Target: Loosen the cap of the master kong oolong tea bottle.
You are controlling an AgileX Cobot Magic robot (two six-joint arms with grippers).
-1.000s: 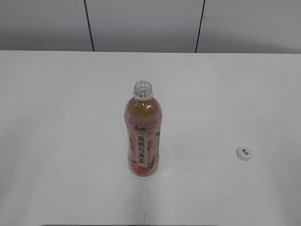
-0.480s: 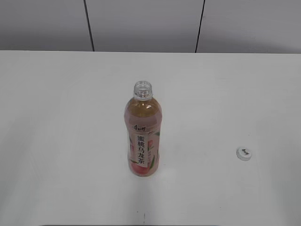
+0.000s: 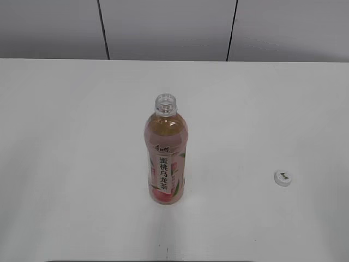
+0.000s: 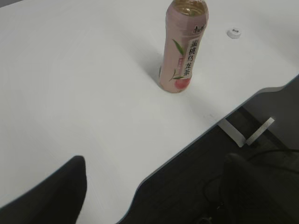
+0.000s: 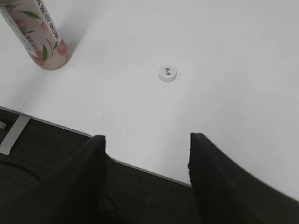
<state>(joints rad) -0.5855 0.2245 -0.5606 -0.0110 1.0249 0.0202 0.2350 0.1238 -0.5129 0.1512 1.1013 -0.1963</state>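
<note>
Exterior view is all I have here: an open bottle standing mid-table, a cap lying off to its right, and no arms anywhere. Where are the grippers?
Observer: Both are pulled back at the table's near edge. In the left wrist view the left gripper hangs over the edge, its jaws apart with nothing between them.
Operator: And the right one?
Observer: The right gripper is also open and empty, with the cap lying on the table ahead of it, top side up.
Operator: Is anything touching the bottle?
Observer: No. The master kong oolong tea bottle stands alone, upright, well away from both grippers.
</note>
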